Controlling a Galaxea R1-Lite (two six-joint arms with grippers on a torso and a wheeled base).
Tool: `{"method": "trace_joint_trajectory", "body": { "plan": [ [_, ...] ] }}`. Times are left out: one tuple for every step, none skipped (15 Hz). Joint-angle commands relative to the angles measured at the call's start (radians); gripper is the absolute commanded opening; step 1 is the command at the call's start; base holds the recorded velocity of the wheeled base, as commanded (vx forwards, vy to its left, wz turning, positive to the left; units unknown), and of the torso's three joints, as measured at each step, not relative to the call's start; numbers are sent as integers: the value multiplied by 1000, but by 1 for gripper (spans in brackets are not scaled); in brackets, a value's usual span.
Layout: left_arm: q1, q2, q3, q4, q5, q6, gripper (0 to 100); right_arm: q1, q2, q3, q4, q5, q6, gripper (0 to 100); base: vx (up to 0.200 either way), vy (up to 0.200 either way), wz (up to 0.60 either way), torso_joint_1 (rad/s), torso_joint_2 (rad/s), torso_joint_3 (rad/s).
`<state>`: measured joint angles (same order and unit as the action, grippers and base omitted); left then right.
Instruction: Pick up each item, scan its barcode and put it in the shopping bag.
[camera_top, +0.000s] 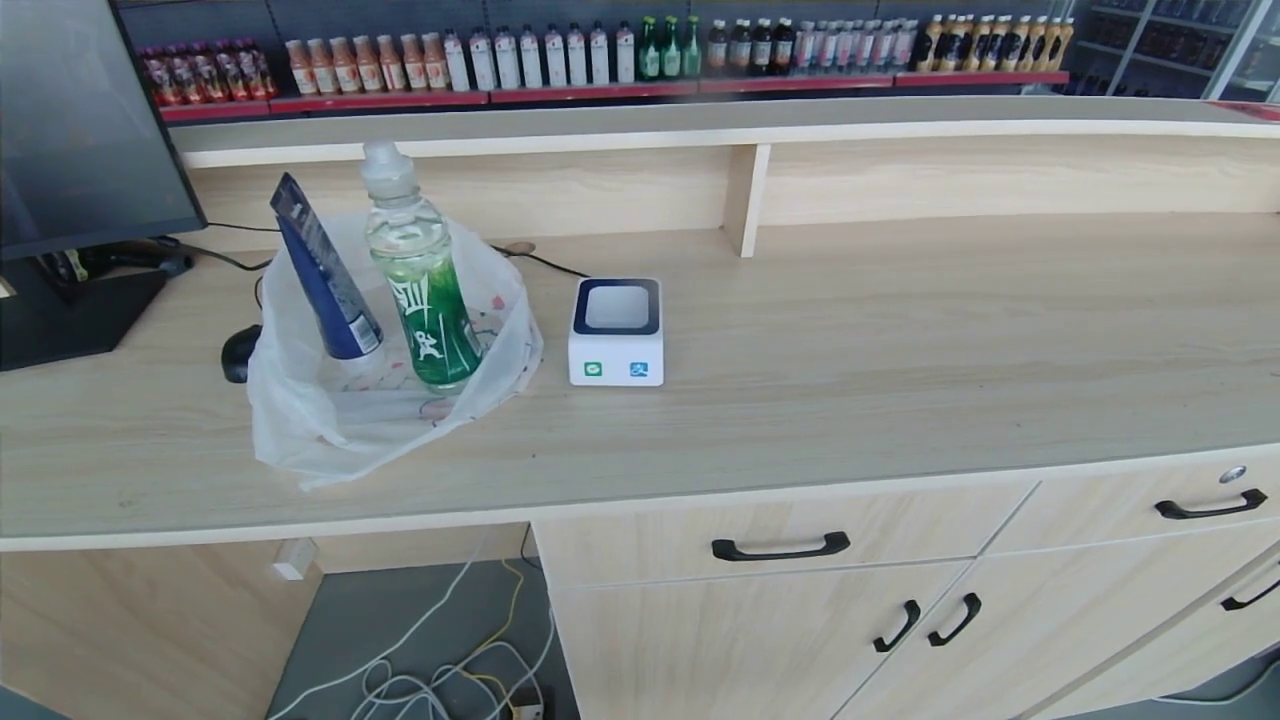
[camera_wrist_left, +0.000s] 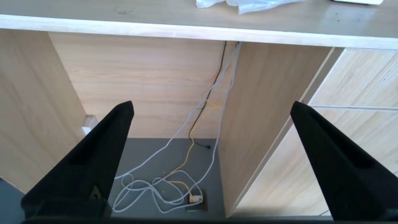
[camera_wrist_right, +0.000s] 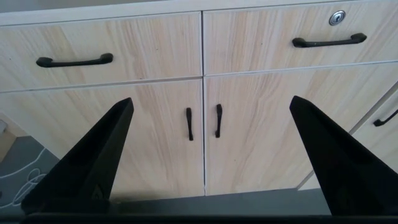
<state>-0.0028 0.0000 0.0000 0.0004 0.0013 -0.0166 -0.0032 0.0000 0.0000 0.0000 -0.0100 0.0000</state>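
Both arms are down low in front of the counter (camera_top: 900, 330), below its top. We see the left hand (camera_wrist_left: 211, 106) pointing into the open gap under the counter, fingers spread wide with nothing between them, and beyond them a tangle of cables (camera_wrist_left: 161, 186) on the floor. The right hand (camera_wrist_right: 211, 99) is the same deal: spread wide, nothing in it, and facing the cabinet doors (camera_wrist_right: 202, 124) with the drawers (camera_wrist_right: 99, 53) just above them. Up on the counter, the shopping bag (camera_top: 290, 420) sits toward the left side, a thin white plastic one with its mouth slumped open. A bit of its edge lies just short of the counter's front lip in the left wrist view. Inside it we've got two things. A green bottle (camera_top: 425, 300) with a clear top and white cap stands up, tilted slightly. A blue tube (camera_top: 325, 270) stands just to its left, cap end down, and leans away from the bottle. The two are close but we can't tell if they touch. The scanner (camera_top: 616, 330), a little white box with a dark-framed window on top, sits just to the right of the bag. A dark mouse (camera_top: 238, 352) peeks out behind the bag's left side, a monitor (camera_top: 80, 120) stands at the far left, and a shelf (camera_top: 600, 90) of bottles runs along the back.
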Motion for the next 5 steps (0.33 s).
{"method": "trace_joint_trajectory", "body": {
  "plan": [
    [0, 2, 0, 0, 0, 0, 100, -1, 2, 0, 0, -1, 0, 100, 0, 0, 0, 0, 0, 0],
    [1, 0, 0, 0, 0, 0, 100, 0, 2, 0, 0, -1, 0, 100, 0, 0, 0, 0, 0, 0],
    [1, 0, 0, 0, 0, 0, 100, 0, 2, 0, 0, -1, -2, 100, 0, 0, 0, 0, 0, 0],
    [0, 2, 0, 0, 0, 0, 100, 0, 3, 0, 0, -1, -2, 100, 0, 0, 0, 0, 0, 0],
    [0, 2, 0, 0, 0, -2, 100, 0, 2, 0, 0, -2, -5, 100, 0, 0, 0, 0, 0, 0]
  ]
}}
